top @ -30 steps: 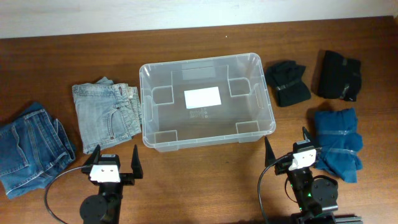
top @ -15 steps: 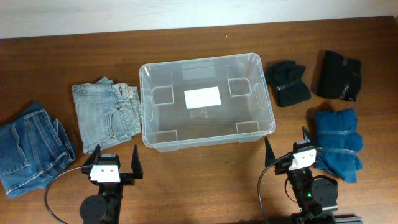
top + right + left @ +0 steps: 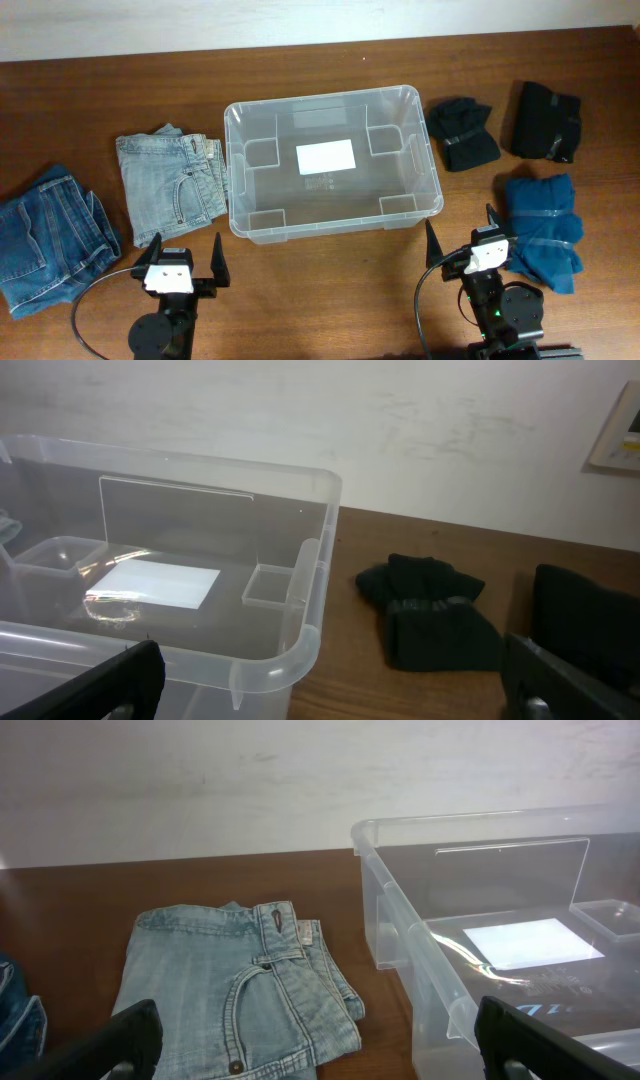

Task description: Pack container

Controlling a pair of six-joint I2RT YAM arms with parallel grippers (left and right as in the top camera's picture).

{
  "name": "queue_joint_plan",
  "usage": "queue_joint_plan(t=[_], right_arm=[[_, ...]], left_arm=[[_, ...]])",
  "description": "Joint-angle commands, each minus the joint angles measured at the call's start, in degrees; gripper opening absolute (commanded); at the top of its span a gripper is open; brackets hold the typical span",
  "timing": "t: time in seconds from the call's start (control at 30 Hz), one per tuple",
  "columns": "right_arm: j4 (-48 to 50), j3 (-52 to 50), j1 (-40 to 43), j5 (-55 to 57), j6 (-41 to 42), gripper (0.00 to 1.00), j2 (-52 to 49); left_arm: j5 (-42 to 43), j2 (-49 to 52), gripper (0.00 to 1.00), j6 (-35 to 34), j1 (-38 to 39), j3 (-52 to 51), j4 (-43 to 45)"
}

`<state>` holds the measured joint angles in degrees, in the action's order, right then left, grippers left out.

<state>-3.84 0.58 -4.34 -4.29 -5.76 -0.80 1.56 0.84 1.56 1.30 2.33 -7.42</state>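
The container (image 3: 320, 98), a clear plastic bin with a white label (image 3: 326, 156) on its bottom, stands empty at the table's middle. Folded light blue jeans (image 3: 170, 185) lie just left of it. Black folded garments (image 3: 463, 132) lie to its right. My left gripper (image 3: 187, 255) sits open near the front edge, in front of the jeans (image 3: 230, 990), with the bin wall (image 3: 400, 935) to its right. My right gripper (image 3: 461, 238) is open in front of the bin's right corner (image 3: 310, 630). Neither gripper holds anything.
Dark blue jeans (image 3: 45, 240) lie at the far left. A second black bundle (image 3: 545, 122) sits at the back right. A folded blue garment (image 3: 543, 228) lies right beside the right arm. A pale wall runs behind the table.
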Motion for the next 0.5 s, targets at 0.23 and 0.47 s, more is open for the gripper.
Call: queue_joint_plan(t=[0.23,0.47], right_arm=[[-0.3,-0.3,-0.5,0.7,0.7,0.98,0.6],[-0.3,-0.3,-0.5,0.0,0.7,0.99,0.6]], left_arm=[[0.6,-0.5,0.99,0.9,-0.3,-0.5,0.2],[0.6,-0.5,0.99,0.9,-0.3,-0.5,0.2]])
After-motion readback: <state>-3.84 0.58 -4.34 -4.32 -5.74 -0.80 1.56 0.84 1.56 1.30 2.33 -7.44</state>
